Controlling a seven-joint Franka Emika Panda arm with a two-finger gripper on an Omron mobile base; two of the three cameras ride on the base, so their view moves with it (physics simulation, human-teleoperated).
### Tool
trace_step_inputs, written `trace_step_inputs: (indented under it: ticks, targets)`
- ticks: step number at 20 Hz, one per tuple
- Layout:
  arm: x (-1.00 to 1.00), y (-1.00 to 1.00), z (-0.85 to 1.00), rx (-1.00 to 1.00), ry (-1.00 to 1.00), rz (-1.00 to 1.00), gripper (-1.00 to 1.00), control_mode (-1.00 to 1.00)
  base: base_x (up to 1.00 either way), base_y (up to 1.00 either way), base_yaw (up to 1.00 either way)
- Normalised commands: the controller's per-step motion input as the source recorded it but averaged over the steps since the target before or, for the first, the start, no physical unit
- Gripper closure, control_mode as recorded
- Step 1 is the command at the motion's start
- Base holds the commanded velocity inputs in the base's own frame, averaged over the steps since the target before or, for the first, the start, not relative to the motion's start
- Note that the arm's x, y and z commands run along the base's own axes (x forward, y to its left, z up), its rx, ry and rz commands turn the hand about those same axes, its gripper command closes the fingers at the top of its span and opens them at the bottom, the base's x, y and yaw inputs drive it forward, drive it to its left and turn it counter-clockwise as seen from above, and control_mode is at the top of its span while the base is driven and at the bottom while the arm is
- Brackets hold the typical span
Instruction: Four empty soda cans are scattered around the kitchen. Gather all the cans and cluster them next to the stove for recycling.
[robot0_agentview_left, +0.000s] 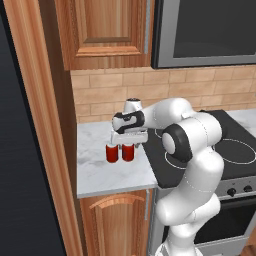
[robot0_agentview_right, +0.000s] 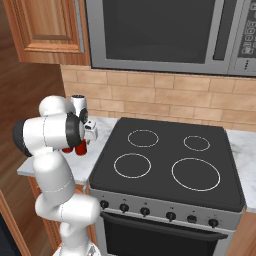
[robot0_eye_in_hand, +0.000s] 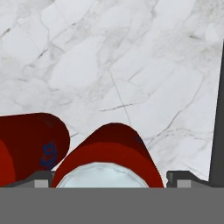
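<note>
- Our gripper hangs over two red soda cans on the marble surface, just at 9 o'clock of the stove.
- In the hand view one soda can sits between the finger tips, jaws wide with a gap on each side, not gripping it.
- A second soda can stands just beside it at 9 o'clock.
- In the left base view both cans stand upright, long axes vertical, close together.
- In the right base view the arm hides most of the cans, while all four burner rings and the microwave above appear.
</note>
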Motion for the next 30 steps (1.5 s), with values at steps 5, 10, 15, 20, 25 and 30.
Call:
trace_step_inputs:
  ticks: [5,10,15,20,25,30]
  targets:
    - [0.00,0.00,0.00,0.00,0.00,0.00,-1.00,1.00,0.00,0.00,0.00]
    - [0.00,0.00,0.00,0.00,0.00,0.00,-1.00,1.00,0.00,0.00,0.00]
    - [0.00,0.00,0.00,0.00,0.00,0.00,-1.00,1.00,0.00,0.00,0.00]
    - [0.00,0.00,0.00,0.00,0.00,0.00,-1.00,1.00,0.00,0.00,0.01]
    - [-0.01,0.00,0.15,0.00,-0.09,0.01,-1.00,-1.00,0.00,0.00,0.00]
    - [-0.14,0.00,0.44,0.00,-0.19,0.01,-1.00,-1.00,0.00,0.00,0.00]
